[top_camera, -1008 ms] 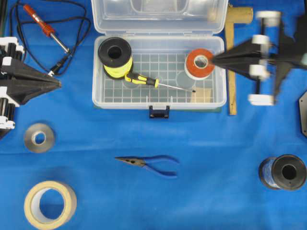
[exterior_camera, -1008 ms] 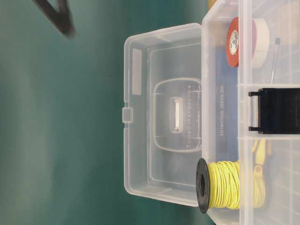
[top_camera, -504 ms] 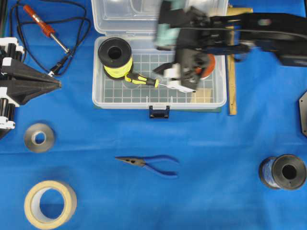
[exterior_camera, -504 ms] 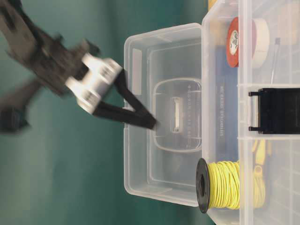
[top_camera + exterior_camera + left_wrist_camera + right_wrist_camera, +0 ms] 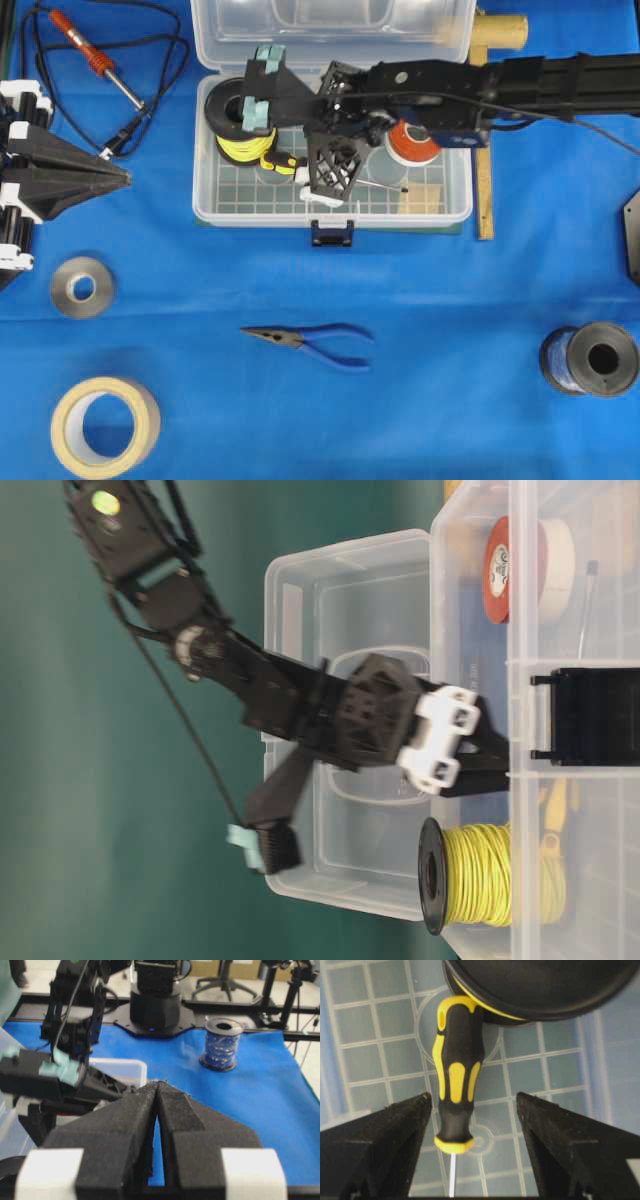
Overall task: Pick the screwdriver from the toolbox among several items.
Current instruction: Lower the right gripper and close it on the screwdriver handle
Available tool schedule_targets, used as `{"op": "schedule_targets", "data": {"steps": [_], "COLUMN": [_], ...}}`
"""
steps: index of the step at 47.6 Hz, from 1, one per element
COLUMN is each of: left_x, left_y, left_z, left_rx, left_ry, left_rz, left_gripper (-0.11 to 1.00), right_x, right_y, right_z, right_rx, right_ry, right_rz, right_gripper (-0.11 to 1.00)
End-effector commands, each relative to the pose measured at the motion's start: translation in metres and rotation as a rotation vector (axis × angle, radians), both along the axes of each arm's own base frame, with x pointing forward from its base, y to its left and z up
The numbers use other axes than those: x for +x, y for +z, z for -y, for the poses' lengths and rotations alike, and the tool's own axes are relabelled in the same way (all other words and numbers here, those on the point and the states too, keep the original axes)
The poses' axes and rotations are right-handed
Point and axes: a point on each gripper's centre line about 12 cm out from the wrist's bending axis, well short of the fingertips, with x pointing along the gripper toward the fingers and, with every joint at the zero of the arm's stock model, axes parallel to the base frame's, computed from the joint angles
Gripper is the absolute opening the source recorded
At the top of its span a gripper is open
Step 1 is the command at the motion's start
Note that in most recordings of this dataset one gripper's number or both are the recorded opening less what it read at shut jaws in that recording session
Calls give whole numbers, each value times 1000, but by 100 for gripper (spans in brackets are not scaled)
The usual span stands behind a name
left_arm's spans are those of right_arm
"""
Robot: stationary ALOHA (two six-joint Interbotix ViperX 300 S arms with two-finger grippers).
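Blue cloth covers your bench (image 5: 450,330), on which one toolbox (image 5: 205,195) stands with its clear lid thrown back. Your right tool (image 5: 472,1110) reaches down into the toolbox, its two fingers (image 5: 385,1130) spread wide and holding nothing. One screwdriver (image 5: 455,1085) lies on the gridded floor between those fingers, touching neither; its yellow-and-black handle runs lengthwise up the gap, and its butt end sits against the one black spool of yellow wire (image 5: 238,125) just beyond the fingertips. To the other side of this tool, inside the same box, you have one orange-and-white tape roll (image 5: 415,140) and one tan wooden block (image 5: 425,198).

Your left tool (image 5: 157,1097) waits well apart from the toolbox, its two fingers pressed together on nothing.

Outside the box, count:
- one orange-handled soldering iron (image 5: 75,35) with a black cord
- one pair of blue-handled pliers (image 5: 315,342)
- one grey tape roll (image 5: 82,288)
- one tan tape roll (image 5: 105,425)
- one dark spool of blue wire (image 5: 590,358)
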Motion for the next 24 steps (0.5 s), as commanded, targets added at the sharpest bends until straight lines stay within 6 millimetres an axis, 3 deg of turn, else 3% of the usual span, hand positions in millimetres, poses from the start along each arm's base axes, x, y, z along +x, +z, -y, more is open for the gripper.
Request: {"op": "schedule_targets", "data": {"steps": [1, 11, 14, 18, 24], "left_x": [2, 2, 2, 2, 2], "left_y": [4, 4, 3, 3, 3], "left_z": [-1, -2, -2, -2, -2], "left_rx": [-3, -4, -3, -5, -5], "left_ry": [3, 10, 11, 11, 11], "left_rz": [8, 8, 6, 6, 5], "left_gripper": [0, 0, 0, 0, 0], "right_x": [8, 9, 9, 9, 7], "right_y": [12, -4, -4, -3, 2], "right_z": [2, 2, 2, 2, 0], "right_rx": [-7, 2, 2, 3, 18], "right_ry": [-3, -6, -6, -5, -14], "right_rz": [50, 29, 27, 27, 28], "right_gripper": [69, 63, 51, 27, 25]}}
